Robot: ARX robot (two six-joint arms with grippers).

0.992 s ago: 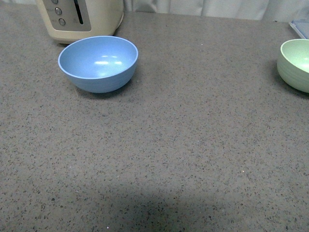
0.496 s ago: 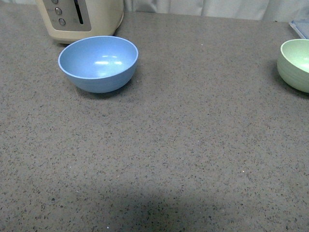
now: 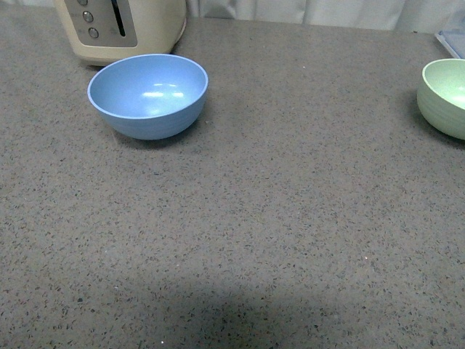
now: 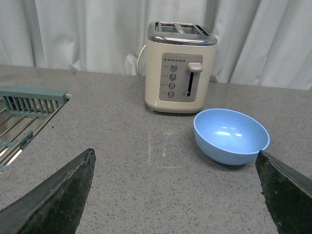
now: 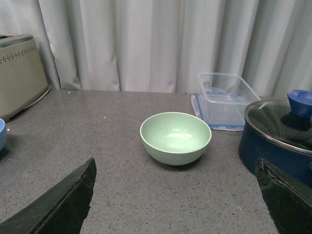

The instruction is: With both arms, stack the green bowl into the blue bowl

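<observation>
Nothing has moved, so stacking has not started. Left end effector (image 4: 174,153) and right end effector (image 5: 175,165) gape apart, empty. Farther on the table (image 3: 290,233), the blue bowl (image 3: 147,94) sits left and the green bowl (image 3: 445,97) right, well apart.

Front view: green bowl (image 3: 445,96) cut by the right edge, its far side out of frame; toaster (image 3: 123,29) cropped at the top, button markings too small to read.
Right wrist view: blue bowl (image 5: 1,132) only an edge sliver; pot (image 5: 258,146) cropped.
Left wrist view: dish rack (image 4: 27,105) partly out of frame.
</observation>
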